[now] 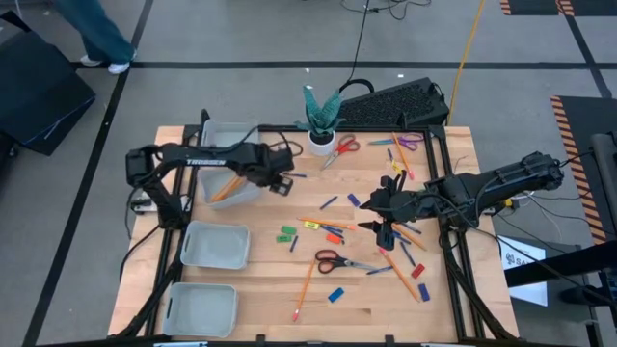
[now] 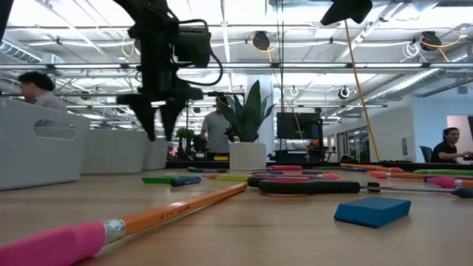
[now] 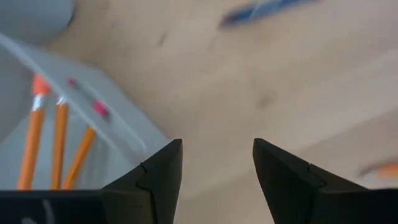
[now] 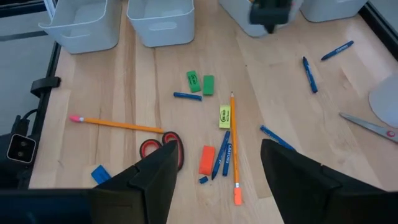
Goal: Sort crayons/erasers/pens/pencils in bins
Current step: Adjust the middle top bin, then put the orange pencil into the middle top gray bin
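On your far left, four pale bins sit in a column down the table's left side. The nearest bin and the next one up show nothing inside from above. The third bin holds orange pencils, three of them lying side by side in the left wrist view. The farthest bin is partly covered by the left arm, but what shows of its inside is empty. Your left gripper hovers just past that third bin's right edge, above bare wood, with its fingers spread apart and nothing between them. Moving right, a white plant pot stands at the back edge, and the loose items lie scattered across the middle of the table: green erasers just beside a blue pen, a yellow eraser, an orange pencil next to it, and red-handled scissors nearer you. A long pencil with a pink eraser end lies nearer the front edge, with a blue eraser close by. Farther right, your right gripper hangs above the scattered pens and pencils, its fingers parted and empty. A large black speckled object lies off the table's back right.
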Action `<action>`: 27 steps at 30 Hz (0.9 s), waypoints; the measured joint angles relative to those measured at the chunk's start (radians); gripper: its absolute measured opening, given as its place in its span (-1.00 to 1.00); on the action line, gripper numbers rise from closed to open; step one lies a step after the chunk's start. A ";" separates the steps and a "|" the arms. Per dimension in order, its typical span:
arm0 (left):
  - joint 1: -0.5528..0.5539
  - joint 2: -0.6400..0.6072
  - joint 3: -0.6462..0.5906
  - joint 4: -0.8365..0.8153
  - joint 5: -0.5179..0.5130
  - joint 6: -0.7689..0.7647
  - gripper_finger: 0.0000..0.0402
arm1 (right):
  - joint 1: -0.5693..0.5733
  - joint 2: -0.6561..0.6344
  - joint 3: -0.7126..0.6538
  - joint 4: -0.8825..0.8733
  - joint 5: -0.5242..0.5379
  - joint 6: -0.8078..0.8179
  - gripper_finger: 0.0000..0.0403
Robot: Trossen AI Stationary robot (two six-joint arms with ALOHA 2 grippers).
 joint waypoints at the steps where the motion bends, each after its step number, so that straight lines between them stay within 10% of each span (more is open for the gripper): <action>1: -0.012 -0.007 0.000 -0.033 0.000 -0.006 0.00 | 0.000 0.000 0.000 0.000 0.000 -0.006 0.11; 12: -0.161 -0.170 -0.001 -0.050 -0.028 -0.064 0.00 | 0.000 0.000 0.000 -0.001 0.002 -0.028 0.11; 19: -0.310 -0.162 0.001 0.432 -0.028 0.371 0.00 | 0.018 0.000 0.000 -0.005 0.002 -0.080 0.11; 27: -0.343 -0.024 0.000 0.460 0.085 0.710 -0.01 | 0.115 0.000 -0.101 0.150 0.003 -0.101 0.11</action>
